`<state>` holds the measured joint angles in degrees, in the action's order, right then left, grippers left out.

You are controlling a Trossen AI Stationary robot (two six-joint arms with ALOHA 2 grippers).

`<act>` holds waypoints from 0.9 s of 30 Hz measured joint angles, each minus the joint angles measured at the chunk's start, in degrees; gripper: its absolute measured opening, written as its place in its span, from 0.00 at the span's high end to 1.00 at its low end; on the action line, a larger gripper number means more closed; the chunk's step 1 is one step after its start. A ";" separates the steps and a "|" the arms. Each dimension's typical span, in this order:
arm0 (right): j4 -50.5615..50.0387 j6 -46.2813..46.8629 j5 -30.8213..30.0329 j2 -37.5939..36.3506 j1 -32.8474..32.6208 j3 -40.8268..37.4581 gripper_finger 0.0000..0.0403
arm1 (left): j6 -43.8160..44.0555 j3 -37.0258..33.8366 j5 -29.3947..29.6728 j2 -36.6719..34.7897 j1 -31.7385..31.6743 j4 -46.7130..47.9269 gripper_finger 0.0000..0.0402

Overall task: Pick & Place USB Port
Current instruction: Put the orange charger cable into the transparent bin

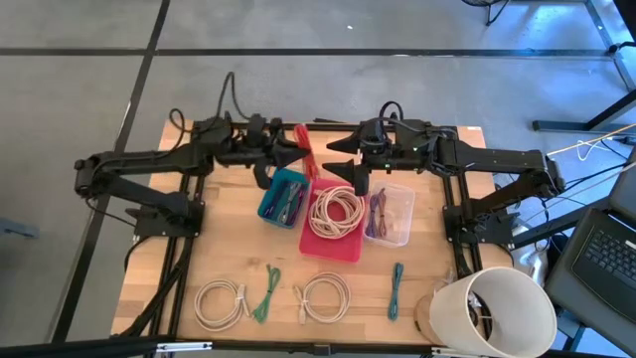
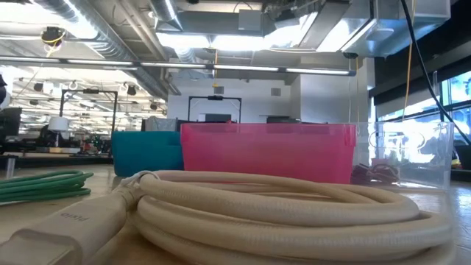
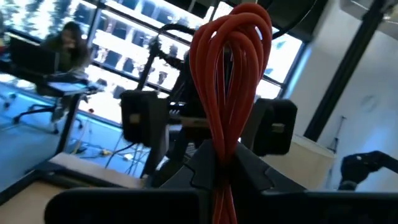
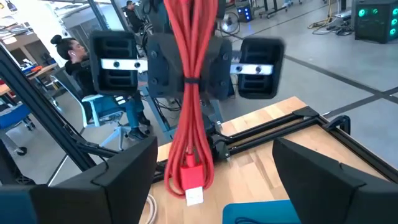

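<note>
From above, your left tool (image 1: 288,149) grips the bundled red USB cable (image 1: 302,146) above the teal bin (image 1: 283,196); your right tool (image 1: 338,147) faces it beside that bin. In the right wrist view, its dark fingers (image 4: 127,163) stand apart before the cable (image 4: 191,93).

The left tool (image 3: 221,177) grips a looped red cable (image 3: 230,81), the other arm (image 3: 205,127) behind.

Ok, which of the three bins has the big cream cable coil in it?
The pink bin, the middle one. The teal bin toward the left arm holds thin mixed-colour cables, and the clear bin toward the right arm holds purplish ones.
</note>
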<state>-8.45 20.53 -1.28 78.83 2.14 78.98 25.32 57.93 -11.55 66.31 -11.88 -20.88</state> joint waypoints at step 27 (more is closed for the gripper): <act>0.10 -0.03 2.60 -0.04 0.00 0.07 0.93 | -0.59 11.46 -10.47 12.39 -1.91 0.73 0.95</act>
<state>-8.34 20.50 1.32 78.78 2.14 79.05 24.73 69.38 -22.02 78.70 -13.78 -20.14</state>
